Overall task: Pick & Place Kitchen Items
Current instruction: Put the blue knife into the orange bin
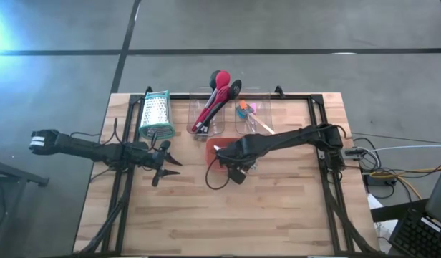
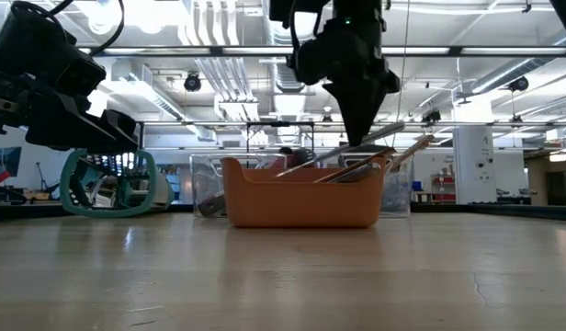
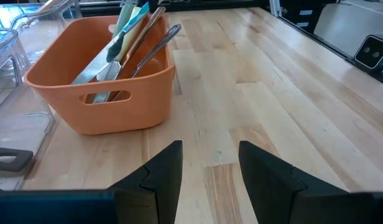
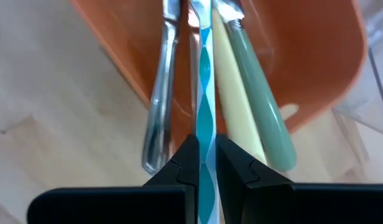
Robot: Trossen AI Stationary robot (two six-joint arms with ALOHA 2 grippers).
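Jaws of the right gripper (image 4: pixel 206 163) pinch a teal-striped utensil handle (image 4: pixel 205 93) in the orange tray (image 3: pixel 73 99); left jaws apart.

arms: dark, jointed | left arm (image 1: pixel 84 148): white band at base | cables: black loops | fingers (image 3: pixel 163 174): matte black

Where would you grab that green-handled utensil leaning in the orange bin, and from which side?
Grip the green handle near its free end, where it sticks out past the rim of the orange bin. Come from above and outside the bin: the utensil leans with its metal end down inside, so only the handle is exposed. The cream handle lies right beside it, so narrow jaws would probably help.
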